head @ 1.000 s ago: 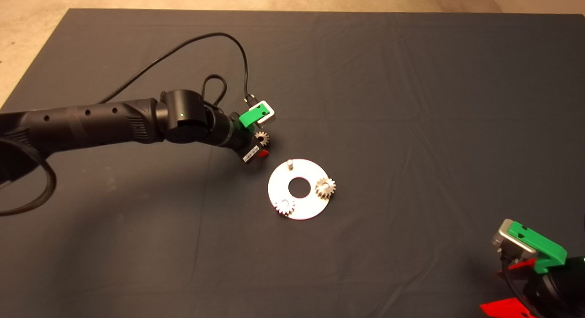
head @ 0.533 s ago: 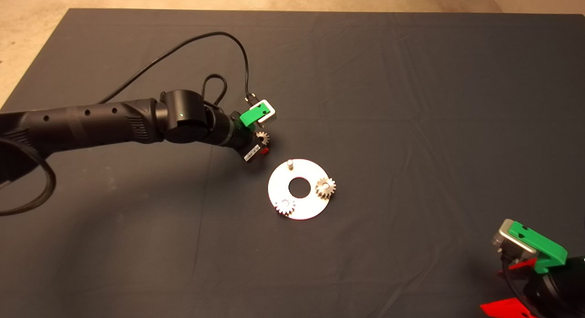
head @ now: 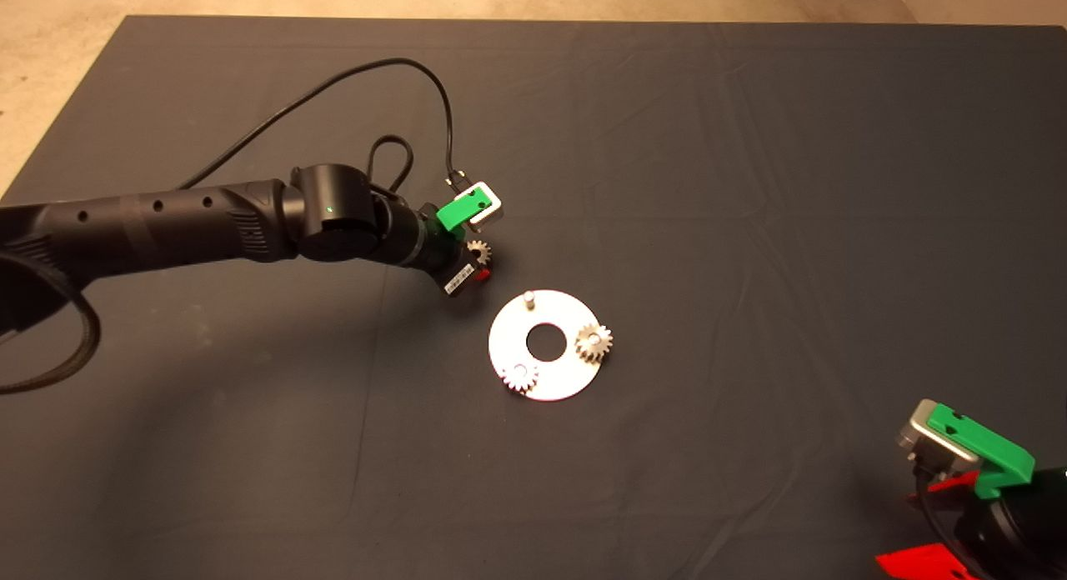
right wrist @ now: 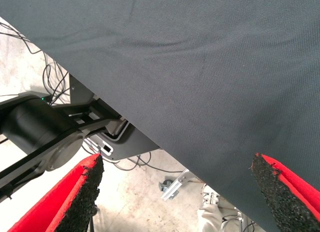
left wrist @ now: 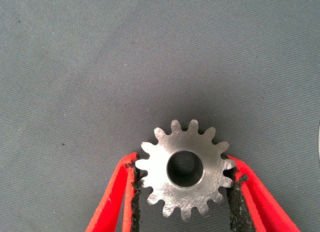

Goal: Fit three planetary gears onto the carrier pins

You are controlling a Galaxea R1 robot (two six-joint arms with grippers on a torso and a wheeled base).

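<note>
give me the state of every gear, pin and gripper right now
third gear: flat, gripped between the left gripper's pads, off the disc
left gripper: shut on that gear
two gears: seated on pins on the disc
remaining pin: upright, bare
right gripper: open, idle at the mat's lower right

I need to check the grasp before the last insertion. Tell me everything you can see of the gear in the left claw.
The gear is a small silvery spur gear with short teeth, a brushed face and a dark round bore. It lies face-up between the left claw's black pads, gripped on opposite toothed edges. It is beside the disc, off its rim, near the bare pin.
</note>
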